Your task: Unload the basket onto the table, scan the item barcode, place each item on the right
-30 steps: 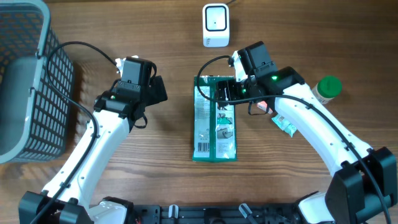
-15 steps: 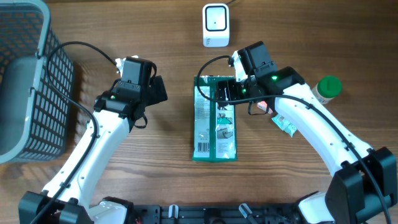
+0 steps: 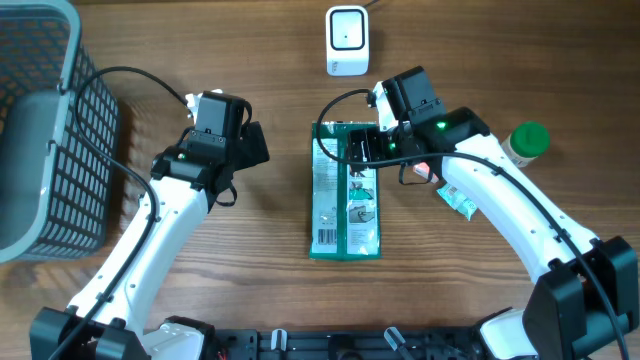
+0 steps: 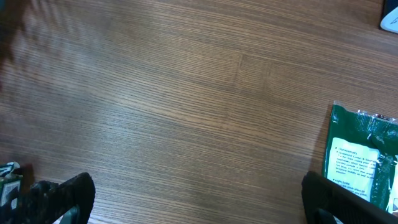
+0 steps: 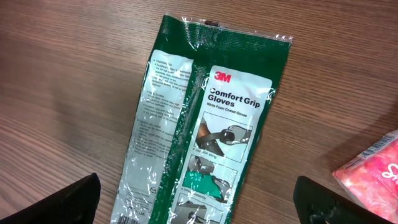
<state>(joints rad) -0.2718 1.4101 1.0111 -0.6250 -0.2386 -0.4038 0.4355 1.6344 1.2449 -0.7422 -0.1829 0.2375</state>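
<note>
A green 3M glove packet point(image 3: 345, 200) lies flat in the middle of the table, printed side up, with a barcode point(image 3: 325, 237) at its near left corner. The white scanner point(image 3: 347, 40) stands at the far edge, well apart from it. My right gripper point(image 3: 365, 148) hovers over the packet's far end. In the right wrist view it point(image 5: 199, 202) is open, its fingers straddling the packet point(image 5: 205, 130) without touching it. My left gripper point(image 3: 250, 145) is open over bare wood to the packet's left. The left wrist view has the packet point(image 4: 364, 162) at its right edge.
A grey mesh basket point(image 3: 40, 130) fills the far left. To the right of the packet are a pink packet point(image 5: 373, 168), a small sachet point(image 3: 455, 200) and a green-capped bottle point(image 3: 527, 142). The right arm crosses above them.
</note>
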